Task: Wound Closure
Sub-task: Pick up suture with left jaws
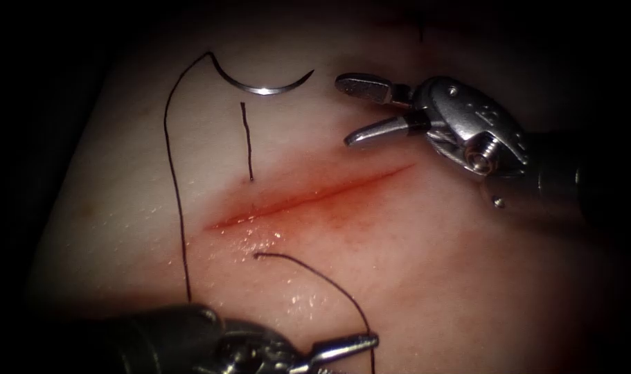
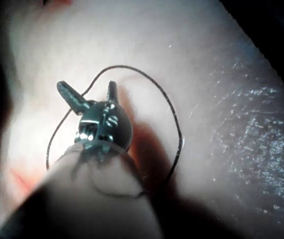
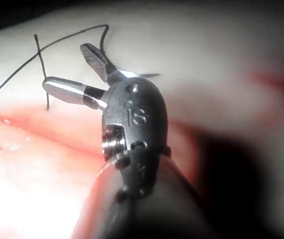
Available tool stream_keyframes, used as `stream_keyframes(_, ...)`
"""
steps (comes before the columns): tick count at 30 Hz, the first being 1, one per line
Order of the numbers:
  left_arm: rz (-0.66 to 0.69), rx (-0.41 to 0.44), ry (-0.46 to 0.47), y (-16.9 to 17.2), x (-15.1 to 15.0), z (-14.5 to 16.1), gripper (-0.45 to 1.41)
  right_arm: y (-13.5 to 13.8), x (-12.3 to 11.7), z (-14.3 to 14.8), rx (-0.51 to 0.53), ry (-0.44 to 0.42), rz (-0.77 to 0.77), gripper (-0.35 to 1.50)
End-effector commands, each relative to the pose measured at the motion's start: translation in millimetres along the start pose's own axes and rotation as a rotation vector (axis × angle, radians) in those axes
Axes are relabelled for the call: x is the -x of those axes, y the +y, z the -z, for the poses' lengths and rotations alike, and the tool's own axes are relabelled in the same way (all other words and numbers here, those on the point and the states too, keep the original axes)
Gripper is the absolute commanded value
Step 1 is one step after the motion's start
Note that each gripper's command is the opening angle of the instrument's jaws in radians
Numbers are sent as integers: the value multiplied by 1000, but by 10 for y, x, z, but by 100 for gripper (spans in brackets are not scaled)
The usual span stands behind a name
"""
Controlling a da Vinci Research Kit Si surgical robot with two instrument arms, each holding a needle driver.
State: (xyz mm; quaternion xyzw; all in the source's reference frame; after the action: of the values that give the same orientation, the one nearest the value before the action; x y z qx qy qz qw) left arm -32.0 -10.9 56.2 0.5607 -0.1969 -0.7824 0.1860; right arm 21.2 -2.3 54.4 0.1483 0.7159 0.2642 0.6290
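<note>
1. Needle (image 1: 263,85) lies free on the tissue (image 1: 433,263) at 12 o'clock from the cut (image 1: 308,197).
2. Right tool (image 1: 350,111): fingers wide apart, empty, at 3 o'clock of the needle.
3. Left tool (image 2: 89,92): fingers spread, thread (image 1: 176,187) between them, ungripped.

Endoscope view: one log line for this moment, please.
left tool: open, holds nothing | right tool: open, holds nothing | needle: free, lying on tissue above the cut | thread: trails from needle
</note>
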Motion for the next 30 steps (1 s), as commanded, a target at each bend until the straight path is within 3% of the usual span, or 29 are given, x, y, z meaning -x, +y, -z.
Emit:
stream_keyframes(1, -23, 10, -2, 5, 2, -15, 34, 1, 8, -7, -3, 1, 1, 114)
stream_keyframes(6, -38, 24, -3, 12, 2, -25, 32, 0, 9, -7, -3, 1, -4, 113)
stream_keyframes(8, -44, 35, -3, 18, 0, -27, 18, 0, 9, -7, -3, 1, -4, 113)
stream_keyframes(9, -50, 52, 0, 23, -3, -28, -27, 0, 9, -7, -3, 1, -10, 111)
stream_keyframes(10, -50, 52, 0, 23, -3, -28, -27, 0, 9, -7, -3, 1, -10, 111)
stream_keyframes(11, -52, 75, -5, 26, -5, -28, -45, 0, 9, -7, -3, 1, -10, 109)
stream_keyframes(16, -74, 162, -45, 25, -15, -15, -45, -2, 10, -6, -25, -2, -8, 109)
stream_keyframes(20, -54, 119, -79, 2, -14, 10, -45, -15, 13, -4, -98, -89, 50, 104)
stream_keyframes(21, -49, 109, -81, -3, -13, 14, -45, -22, 14, -4, -120, -115, 96, 109)
stream_keyframes(22, -31, 92, -80, -19, -11, 27, -45, -44, 16, -7, -180, -211, 228, 113)
stream_keyframes(25, -39, 87, -91, -33, -7, 36, -45, -65, 16, -9, -235, -281, 331, 113)
stream_keyframes(30, -30, 81, -96, -51, -2, 42, -45, -89, 11, -13, -312, -277, 441, 113)
